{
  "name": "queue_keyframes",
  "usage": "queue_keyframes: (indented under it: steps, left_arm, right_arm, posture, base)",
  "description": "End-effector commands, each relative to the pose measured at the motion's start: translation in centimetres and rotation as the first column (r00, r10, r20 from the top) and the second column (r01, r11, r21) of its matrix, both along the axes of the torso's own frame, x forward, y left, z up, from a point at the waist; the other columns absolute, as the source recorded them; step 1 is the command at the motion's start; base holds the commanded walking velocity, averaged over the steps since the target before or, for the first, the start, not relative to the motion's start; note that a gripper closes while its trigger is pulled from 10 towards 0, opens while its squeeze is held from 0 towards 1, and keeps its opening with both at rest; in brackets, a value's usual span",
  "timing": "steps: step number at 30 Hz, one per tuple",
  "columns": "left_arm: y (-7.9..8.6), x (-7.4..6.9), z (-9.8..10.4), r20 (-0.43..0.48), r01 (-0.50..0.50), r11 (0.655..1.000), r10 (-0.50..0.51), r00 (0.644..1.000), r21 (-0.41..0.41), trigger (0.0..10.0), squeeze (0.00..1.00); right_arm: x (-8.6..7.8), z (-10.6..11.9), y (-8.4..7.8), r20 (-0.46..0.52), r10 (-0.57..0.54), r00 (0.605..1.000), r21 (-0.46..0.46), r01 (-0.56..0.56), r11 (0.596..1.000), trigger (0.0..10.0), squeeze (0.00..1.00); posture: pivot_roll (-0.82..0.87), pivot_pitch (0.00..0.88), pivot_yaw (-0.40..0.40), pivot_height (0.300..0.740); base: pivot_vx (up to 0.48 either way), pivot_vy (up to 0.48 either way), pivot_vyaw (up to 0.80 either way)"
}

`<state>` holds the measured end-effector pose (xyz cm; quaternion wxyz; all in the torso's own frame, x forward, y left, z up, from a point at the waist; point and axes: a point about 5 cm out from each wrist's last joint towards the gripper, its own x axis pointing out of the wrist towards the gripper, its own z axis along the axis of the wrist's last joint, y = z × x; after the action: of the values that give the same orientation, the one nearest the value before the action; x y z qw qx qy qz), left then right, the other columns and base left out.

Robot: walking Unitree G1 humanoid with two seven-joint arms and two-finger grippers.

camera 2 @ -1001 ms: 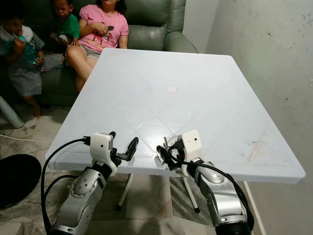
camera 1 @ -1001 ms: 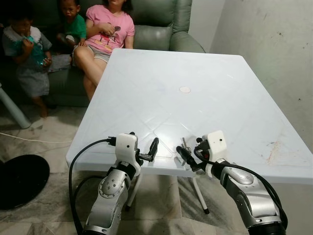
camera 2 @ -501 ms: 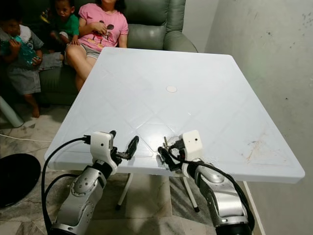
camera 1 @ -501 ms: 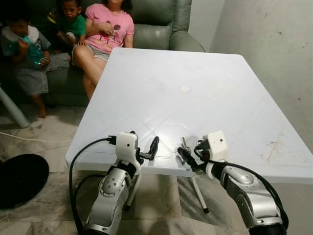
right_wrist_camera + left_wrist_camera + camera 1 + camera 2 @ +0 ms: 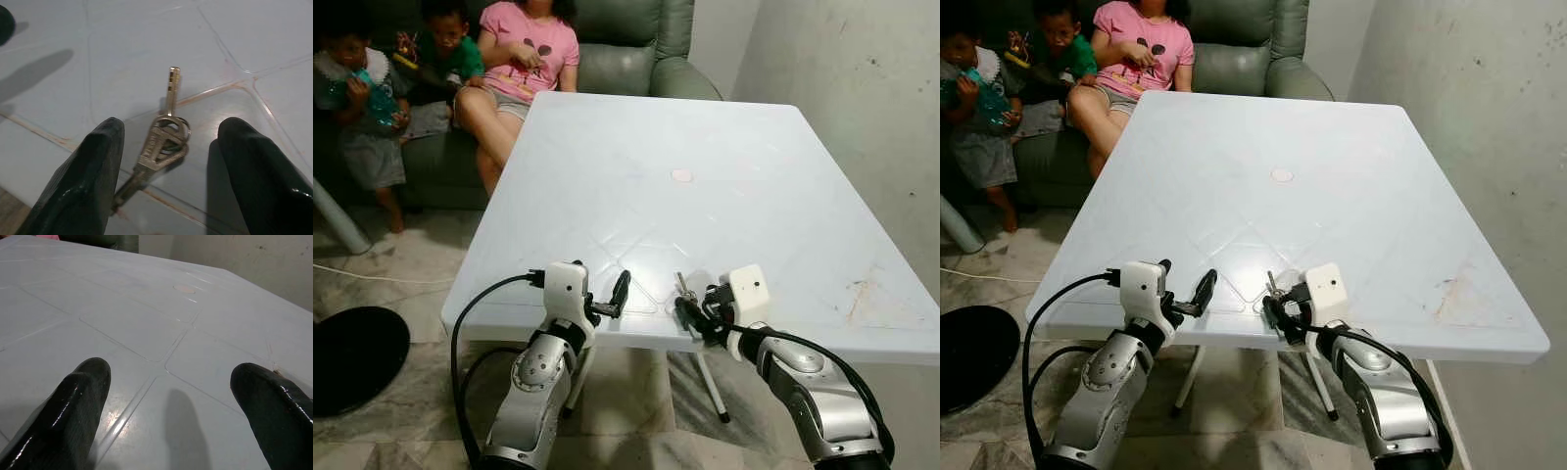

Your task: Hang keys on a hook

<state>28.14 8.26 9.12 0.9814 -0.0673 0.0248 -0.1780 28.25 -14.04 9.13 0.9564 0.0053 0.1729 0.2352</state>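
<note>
1. At the near edge of the white table, the keys lay flat, close to the rim, between the two fingers of the right gripper.
2. Right gripper's fingers were spread wide, straddling the bunch, touching no metal as far as the wrist view showed.
3. Left gripper hovered just beside, at the same table edge, fingers spread apart, nothing between them.
4. Keys looked like a small brass bunch on a ring: light, stiff, thin, lying low on a smooth plastic top, so likely to skid or slip when pinched.
5. Best hold was probably across the stacked key heads by the ring, where the bunch was thickest; a single blade would be too thin and could pivot.
6. Ring should stay free, since it likely has to go over the hook.
7. People sat on the sofa beyond the table's far side.
</note>
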Motion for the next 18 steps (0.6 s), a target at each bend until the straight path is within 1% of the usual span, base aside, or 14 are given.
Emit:
queue_keyframes:
  steps: [1,3,5,7,13,18]
  left_arm:
    - [-0.84,0.09,0.62,0.009,0.006,0.999,-0.005,1.0,-0.042,10.0,0.0]
    - [-0.79,0.14,0.64,0.01,0.004,0.999,-0.004,1.0,-0.039,10.0,0.0]
    - [-0.78,0.18,0.65,0.01,0.004,0.999,-0.004,1.0,-0.038,10.0,0.0]
    - [-0.78,0.19,0.67,0.011,0.005,0.999,-0.005,1.0,-0.038,10.0,0.0]
    - [-0.73,0.34,0.73,0.013,0.005,0.999,-0.005,1.0,-0.038,10.0,0.0]
    - [-0.75,0.35,0.77,0.015,0.007,0.999,-0.006,1.0,-0.038,10.0,0.0]
  right_arm:
    - [0.02,0.5,0.13,0.022,0.011,1.0,0.006,-0.011,1.0,10.0,0.0]
    - [0.01,0.38,0.36,0.002,0.014,1.0,0.016,-0.014,1.0,10.0,0.0]
    - [0.07,0.54,0.61,0.013,0.019,1.0,0.022,-0.019,1.0,10.0,0.0]
    - [0.07,0.5,0.68,0.005,0.018,1.0,0.017,-0.018,1.0,10.0,0.0]
    - [0.29,0.35,0.7,-0.002,-0.012,1.0,-0.024,0.012,1.0,10.0,0.0]
    - [0.32,0.24,0.5,0.014,-0.041,0.999,-0.064,0.042,0.997,10.0,0.0]
  posture:
    - [0.02,0.06,-0.069,0.732]
    - [0.02,0.06,-0.069,0.732]
    - [0.02,0.057,-0.067,0.732]
    - [0.02,0.054,-0.068,0.732]
    - [0.02,0.041,-0.069,0.732]
    - [0.03,0.035,-0.07,0.732]
  base:
    - [0.0,0.0,0.0]
    - [0.0,0.0,0.0]
    - [0.0,0.0,0.0]
    - [0.0,0.0,0.0]
    - [0.0,0.0,0.0]
    - [0.0,0.0,0.0]
